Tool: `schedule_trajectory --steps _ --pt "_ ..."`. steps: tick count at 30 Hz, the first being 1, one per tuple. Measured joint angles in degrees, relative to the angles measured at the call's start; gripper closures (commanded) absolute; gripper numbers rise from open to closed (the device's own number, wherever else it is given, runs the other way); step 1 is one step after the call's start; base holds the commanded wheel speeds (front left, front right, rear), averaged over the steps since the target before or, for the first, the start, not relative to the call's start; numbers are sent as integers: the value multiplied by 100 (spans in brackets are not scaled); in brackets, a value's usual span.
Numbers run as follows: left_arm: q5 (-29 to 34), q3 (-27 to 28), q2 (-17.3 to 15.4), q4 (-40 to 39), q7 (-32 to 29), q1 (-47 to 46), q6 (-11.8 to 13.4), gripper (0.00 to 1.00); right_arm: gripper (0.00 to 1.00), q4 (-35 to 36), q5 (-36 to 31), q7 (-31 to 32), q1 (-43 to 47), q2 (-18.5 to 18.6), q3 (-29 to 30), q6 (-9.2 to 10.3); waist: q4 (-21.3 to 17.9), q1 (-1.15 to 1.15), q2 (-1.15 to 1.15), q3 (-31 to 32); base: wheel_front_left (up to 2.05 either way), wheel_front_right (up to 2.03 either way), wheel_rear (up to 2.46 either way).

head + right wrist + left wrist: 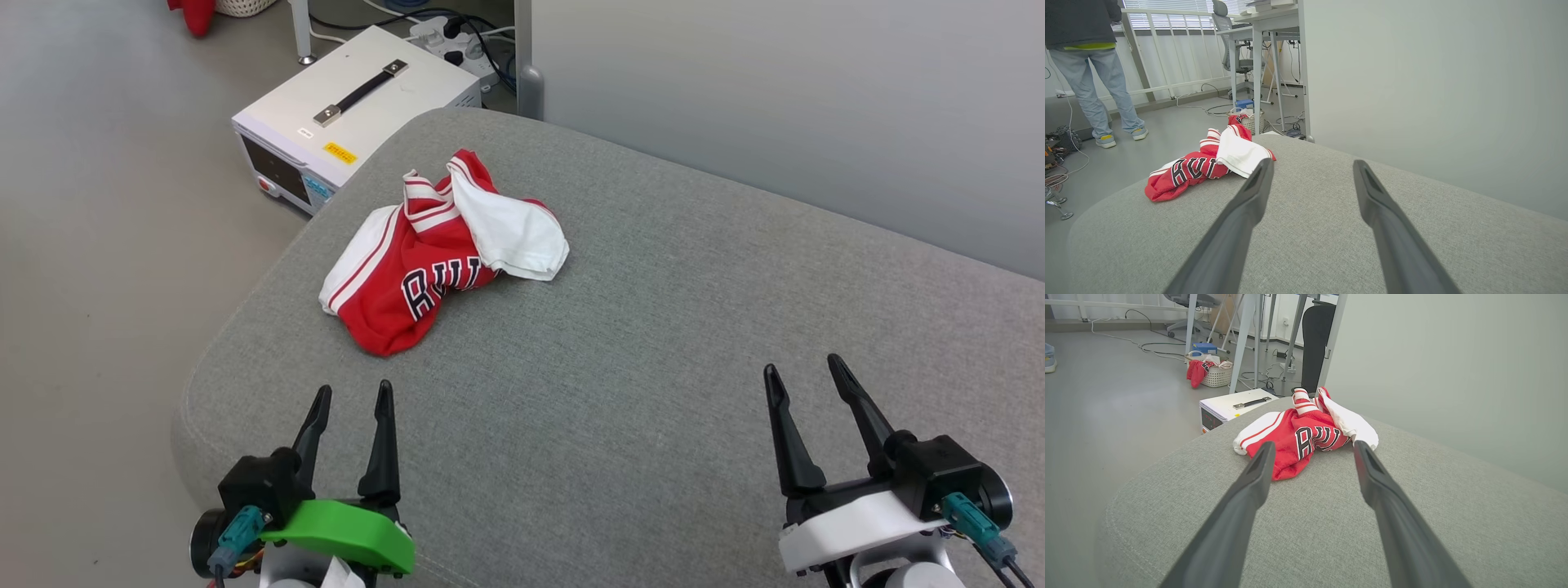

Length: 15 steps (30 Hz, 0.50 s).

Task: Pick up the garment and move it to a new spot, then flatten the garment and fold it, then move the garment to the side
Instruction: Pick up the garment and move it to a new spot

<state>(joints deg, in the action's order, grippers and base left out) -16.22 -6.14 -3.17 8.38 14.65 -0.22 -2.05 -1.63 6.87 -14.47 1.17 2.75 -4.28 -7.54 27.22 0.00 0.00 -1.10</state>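
While both grippers hang open, the garment (424, 269) lies crumpled on the grey cushion (653, 327).
It sits at the cushion's far left, well apart from the left gripper (354, 390) at the near left and the right gripper (802, 366) at the near right, each with 2 fingers spread around nothing. Folds cut the black, white-outlined chest lettering; roughly "BUL" shows. The yellow label on the white box (424, 86) beyond is too small to read.
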Motion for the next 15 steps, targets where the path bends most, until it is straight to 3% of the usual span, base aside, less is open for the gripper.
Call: schedule_trajectory --steps 15 --pt "-158 49 -1 41 1 -35 -51 0 0 35 -43 0 -16 -1 -16 0 -202 0 0 -257 0 0 0"
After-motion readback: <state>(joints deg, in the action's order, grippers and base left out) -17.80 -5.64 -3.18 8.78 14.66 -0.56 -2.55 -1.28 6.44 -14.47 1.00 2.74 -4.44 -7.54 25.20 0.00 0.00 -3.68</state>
